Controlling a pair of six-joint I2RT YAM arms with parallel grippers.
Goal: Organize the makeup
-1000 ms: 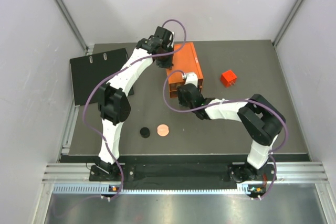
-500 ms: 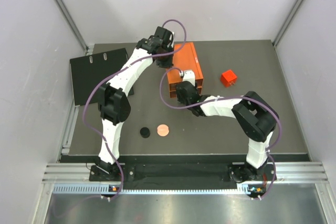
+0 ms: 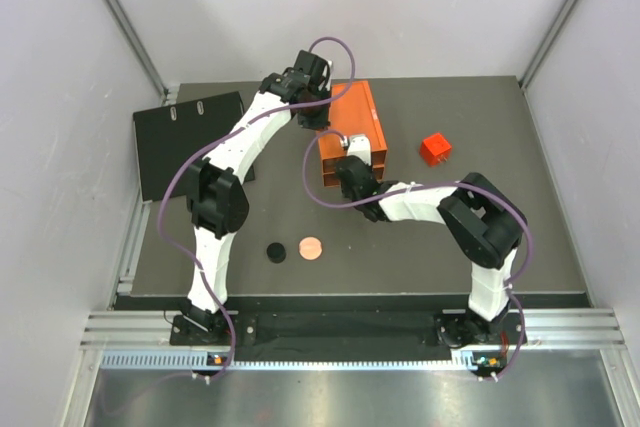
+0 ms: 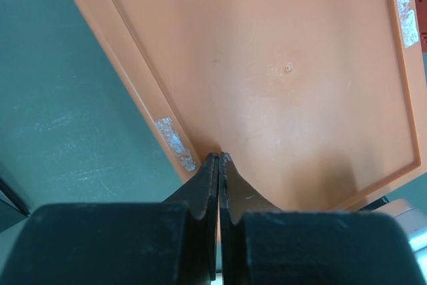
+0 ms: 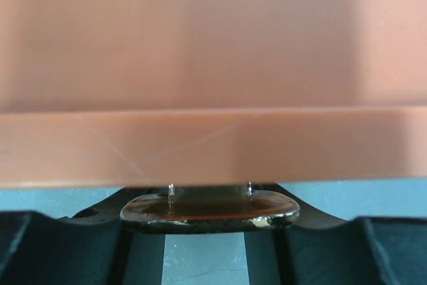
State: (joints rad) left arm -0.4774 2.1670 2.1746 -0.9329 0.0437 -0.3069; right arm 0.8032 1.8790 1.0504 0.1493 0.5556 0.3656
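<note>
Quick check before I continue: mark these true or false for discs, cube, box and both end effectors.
1. Black disc and copper disc lie on the table, apart from the orange box. True.
2. The red cube sits on top of the box. False: it is on the table, right of the box.
3. The left end effector is shut at the box's edge. True.
4. The black disc lies right of the copper one. False: it lies left of it.
5. A shiny handle sits between the right end effector's fingers. True.
</note>
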